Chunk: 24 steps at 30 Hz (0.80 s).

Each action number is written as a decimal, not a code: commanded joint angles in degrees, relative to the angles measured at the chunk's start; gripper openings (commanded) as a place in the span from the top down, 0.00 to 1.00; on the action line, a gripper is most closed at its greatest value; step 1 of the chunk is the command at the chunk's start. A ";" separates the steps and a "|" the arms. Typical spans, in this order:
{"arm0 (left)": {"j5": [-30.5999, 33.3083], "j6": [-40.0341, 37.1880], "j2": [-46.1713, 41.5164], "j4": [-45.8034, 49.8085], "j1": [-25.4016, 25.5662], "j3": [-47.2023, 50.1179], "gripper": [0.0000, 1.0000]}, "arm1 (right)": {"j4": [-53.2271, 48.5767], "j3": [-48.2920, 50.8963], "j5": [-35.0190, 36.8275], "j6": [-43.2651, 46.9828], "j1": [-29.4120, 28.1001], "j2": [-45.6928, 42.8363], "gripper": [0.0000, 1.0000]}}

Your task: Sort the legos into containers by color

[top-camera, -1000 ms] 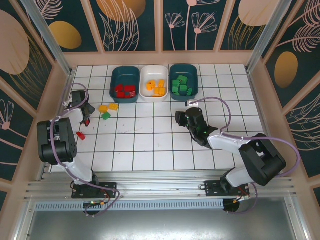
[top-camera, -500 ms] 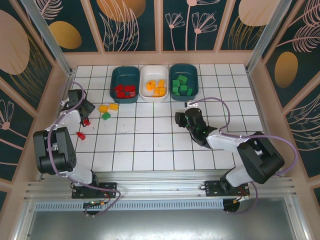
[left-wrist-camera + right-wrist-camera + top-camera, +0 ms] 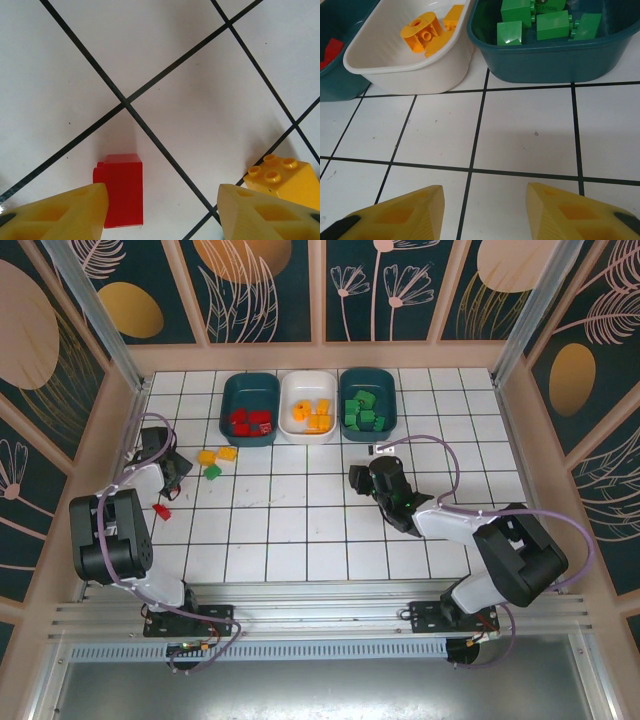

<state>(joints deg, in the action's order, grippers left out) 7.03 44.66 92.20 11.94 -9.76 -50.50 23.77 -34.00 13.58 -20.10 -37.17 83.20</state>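
Left gripper (image 3: 162, 212) spread, empty; red lego (image 3: 122, 192) between fingers, yellow lego (image 3: 282, 177) just outside.
Right gripper (image 3: 485, 212) spread, empty. Ahead: white tray (image 3: 420, 75) with orange legos (image 3: 422, 32), teal tray (image 3: 545, 60) with green legos (image 3: 552, 24); embossed marking unreadable.

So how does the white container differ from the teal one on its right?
The white container is white and sits mid-row; the right teal container is dark teal and ends the row. The white container holds yellow-orange legos; the right teal container holds green legos. Both are shallow rounded trays of like size.
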 commanded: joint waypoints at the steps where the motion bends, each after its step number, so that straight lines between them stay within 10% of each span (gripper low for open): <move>1: 1.01 0.10 2.82 1.10 -0.17 0.88 0.39 | 0.47 -1.07 0.87 -0.65 -0.45 0.32 0.52; 24: 0.24 -1.88 7.58 0.44 -0.13 -4.19 0.29 | 0.05 -1.32 1.10 -0.38 -0.89 0.48 0.50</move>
<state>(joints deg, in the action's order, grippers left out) 6.37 43.68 97.14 11.29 -9.82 -51.70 23.59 -34.02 13.63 -20.10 -37.60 83.46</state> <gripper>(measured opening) 0.706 0.500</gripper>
